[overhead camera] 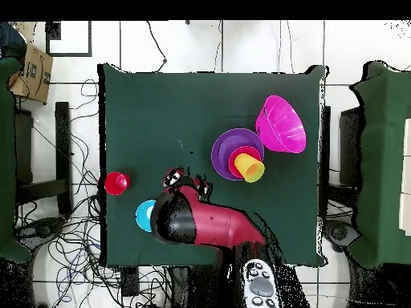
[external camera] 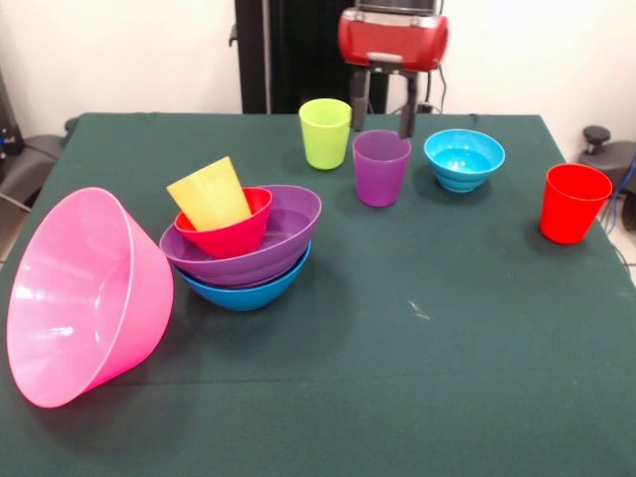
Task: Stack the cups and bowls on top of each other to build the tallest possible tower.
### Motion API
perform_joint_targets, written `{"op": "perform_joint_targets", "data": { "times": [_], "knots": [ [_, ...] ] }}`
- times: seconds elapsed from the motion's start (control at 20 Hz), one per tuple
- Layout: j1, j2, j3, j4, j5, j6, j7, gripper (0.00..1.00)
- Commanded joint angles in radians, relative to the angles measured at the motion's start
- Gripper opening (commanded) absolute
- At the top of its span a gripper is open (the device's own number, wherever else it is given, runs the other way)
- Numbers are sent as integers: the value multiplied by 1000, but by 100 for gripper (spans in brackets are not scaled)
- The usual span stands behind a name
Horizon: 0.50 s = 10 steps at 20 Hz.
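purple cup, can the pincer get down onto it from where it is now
Probably yes. In the front view the open pincer hangs above and in front of the purple cup, which stands upright with nothing in it. The green cup and light blue bowl stand apart on either side.

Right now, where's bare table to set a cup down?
The wide green stretch between the tower and the red cup, nearer the camera, is free. It is crowded around the purple cup, lime cup, light blue bowl and gripper.
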Motion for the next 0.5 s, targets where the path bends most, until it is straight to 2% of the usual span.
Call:
{"op": "perform_joint_targets", "data": {
  "times": [0.05,0.5],
  "knots": [
    [42,87,-6,57,81,-8,235,100],
    [14,116,12,79,47,-19,218,100]
  ]
}}
